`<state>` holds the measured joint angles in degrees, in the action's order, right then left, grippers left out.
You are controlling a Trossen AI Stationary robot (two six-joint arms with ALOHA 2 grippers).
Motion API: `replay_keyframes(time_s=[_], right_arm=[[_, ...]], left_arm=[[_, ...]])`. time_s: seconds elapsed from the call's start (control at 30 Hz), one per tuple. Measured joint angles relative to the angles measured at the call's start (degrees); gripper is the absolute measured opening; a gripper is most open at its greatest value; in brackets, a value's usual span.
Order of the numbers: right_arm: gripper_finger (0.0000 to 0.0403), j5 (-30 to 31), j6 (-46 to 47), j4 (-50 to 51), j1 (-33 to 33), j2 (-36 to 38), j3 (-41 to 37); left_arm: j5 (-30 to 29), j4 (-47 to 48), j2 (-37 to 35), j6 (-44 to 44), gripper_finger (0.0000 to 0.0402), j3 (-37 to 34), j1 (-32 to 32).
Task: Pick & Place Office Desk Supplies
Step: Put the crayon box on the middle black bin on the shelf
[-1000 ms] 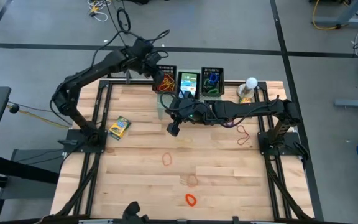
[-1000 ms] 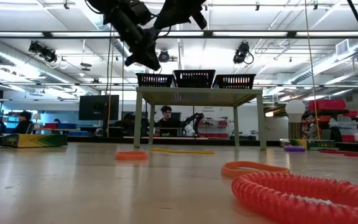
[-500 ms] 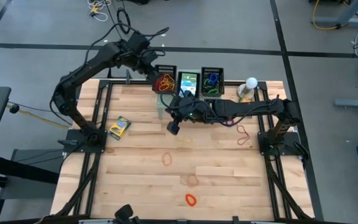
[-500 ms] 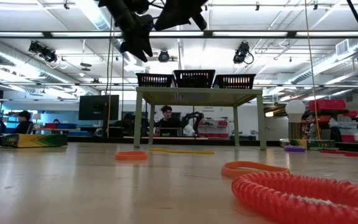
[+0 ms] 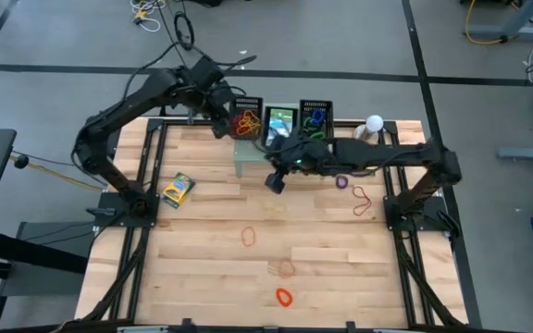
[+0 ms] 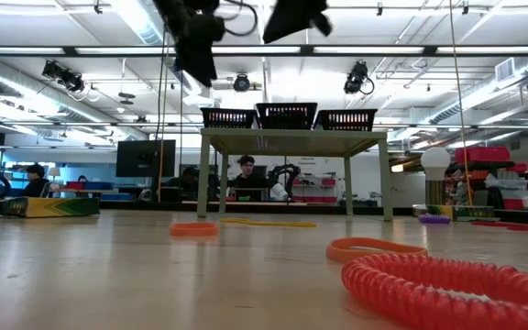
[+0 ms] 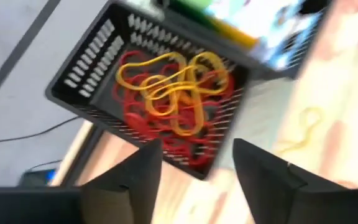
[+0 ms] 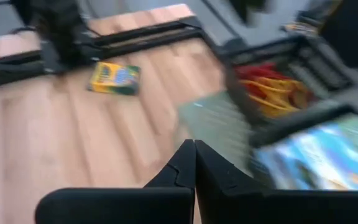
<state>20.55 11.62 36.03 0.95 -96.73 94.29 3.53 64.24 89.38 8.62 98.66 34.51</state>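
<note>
Beyond spread left gripper (image 7: 194, 180): rubber bands (image 7: 173, 102).

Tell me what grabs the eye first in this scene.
The left end effector hangs open beside the black basket of red and yellow rubber bands at the table's back edge. The right end effector, shut, reaches across mid-table. A yellow-and-green box lies alone near the left side.

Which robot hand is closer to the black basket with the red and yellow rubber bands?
The left. The left gripper hangs open just beside the black basket, at its left edge. The right gripper is shut, farther off over the table, in front of the baskets.
</note>
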Motion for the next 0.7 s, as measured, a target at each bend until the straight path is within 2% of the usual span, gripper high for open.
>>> replay_keyframes(time_s=[0.07,0.17,0.27,0.33,0.43,0.53,0.7], right_arm=[[0.0002,2.58,0.70,3.21,0.39,2.66,-1.12],[0.0001,3.22,2.65,2.23,1.07,7.34,-7.40],[0.0001,1.84,6.03,-2.78,1.26,13.32,-16.14],[0.0001,1.48,9.00,-6.10,0.98,17.35,-21.83],[0.0001,1.48,14.26,-8.08,0.15,23.22,-28.81],[0.0001,1.50,21.40,-7.02,-0.24,29.50,-33.50],[0.0000,3.95,40.36,0.21,-0.06,39.36,-41.57]], left_arm=[[3.38,-2.23,-3.23,-1.83,0.0172,-2.90,-0.79],[7.01,-10.02,-9.79,-3.51,0.0106,-11.62,-3.25],[7.35,-17.45,-17.42,-7.13,0.0040,-22.60,-6.34],[6.32,-20.73,-22.61,-10.97,0.0011,-29.74,-8.60],[3.04,-23.42,-29.33,-18.88,0.0009,-38.13,-12.61],[-2.73,-24.14,-35.13,-27.31,0.0011,-44.69,-17.31],[-12.68,-30.28,-41.88,-39.14,0.0011,-54.49,-25.09]])
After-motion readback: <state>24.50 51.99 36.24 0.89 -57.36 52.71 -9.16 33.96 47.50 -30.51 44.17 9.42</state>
